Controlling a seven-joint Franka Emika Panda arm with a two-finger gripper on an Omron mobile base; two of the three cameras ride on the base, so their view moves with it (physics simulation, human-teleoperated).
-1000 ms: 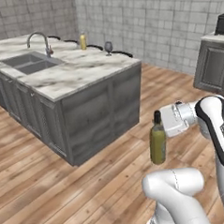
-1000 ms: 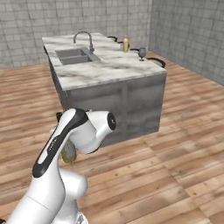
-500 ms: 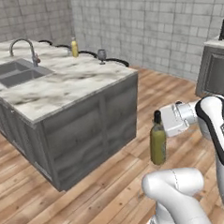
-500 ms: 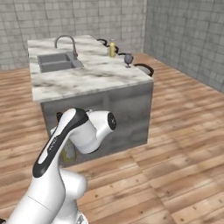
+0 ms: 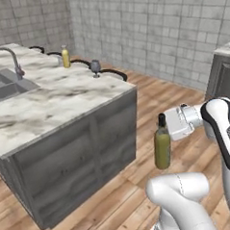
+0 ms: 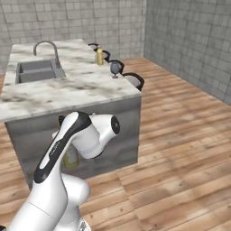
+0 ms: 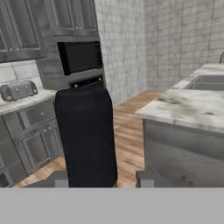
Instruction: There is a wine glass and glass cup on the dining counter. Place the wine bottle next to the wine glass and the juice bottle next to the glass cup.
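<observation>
The robot's jaws are clamped on the upright olive-green wine bottle (image 5: 162, 148), held in the air above the wooden floor (image 5: 183, 98), off the near corner of the marble desk (image 5: 63, 98). On the desk's far edge stand the yellow-filled juice bottle (image 5: 65, 57) and, apart from it, the wine glass (image 5: 95, 67); the steel sink (image 5: 4, 85) lies at its other end.

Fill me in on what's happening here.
The robot's gripper is shut on the wine bottle, holding it upright in the air beside the dining counter. The juice bottle and the wine glass stand on the counter's far side, apart from each other. The wine bottle has not yet been set by the glass.
</observation>
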